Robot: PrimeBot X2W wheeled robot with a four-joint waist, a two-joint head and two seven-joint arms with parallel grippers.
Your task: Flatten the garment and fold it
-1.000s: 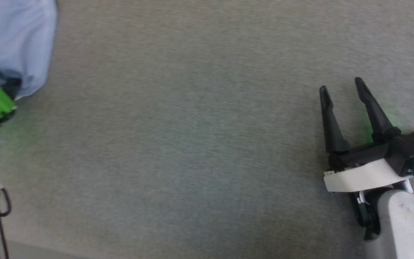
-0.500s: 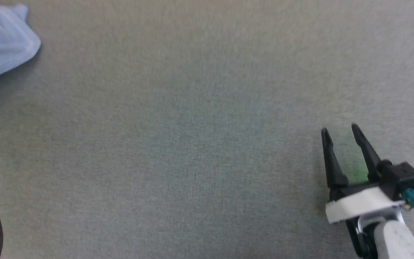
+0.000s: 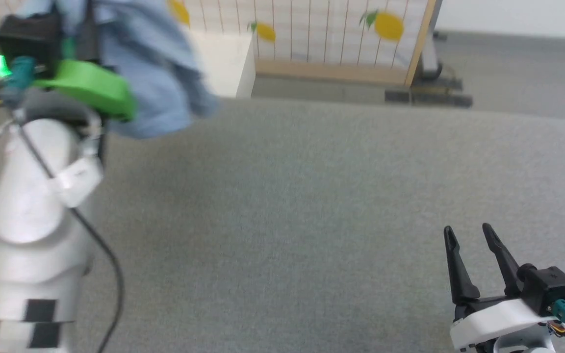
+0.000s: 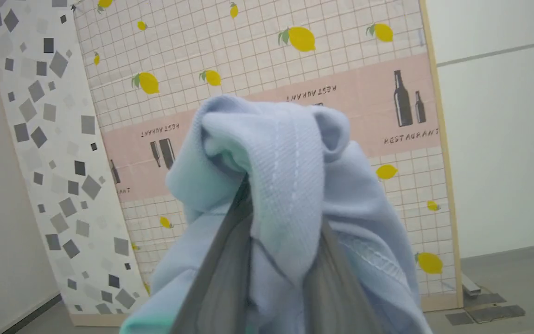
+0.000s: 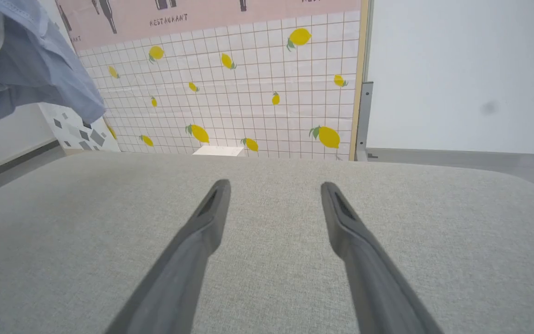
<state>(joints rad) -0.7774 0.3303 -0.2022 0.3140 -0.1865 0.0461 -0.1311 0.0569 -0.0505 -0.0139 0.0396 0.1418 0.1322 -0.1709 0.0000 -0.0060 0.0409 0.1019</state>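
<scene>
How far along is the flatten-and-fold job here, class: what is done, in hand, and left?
Done: the garment is picked up, hanging clear of the grey padded surface. In hand: the left gripper is shut on a bunched part of it. Left: spreading it flat and all folding; the right gripper is open and empty over the surface.

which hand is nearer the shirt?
Left. The left hand is shut on the garment, held up off the grey surface; the right hand is open, well apart from it.
</scene>
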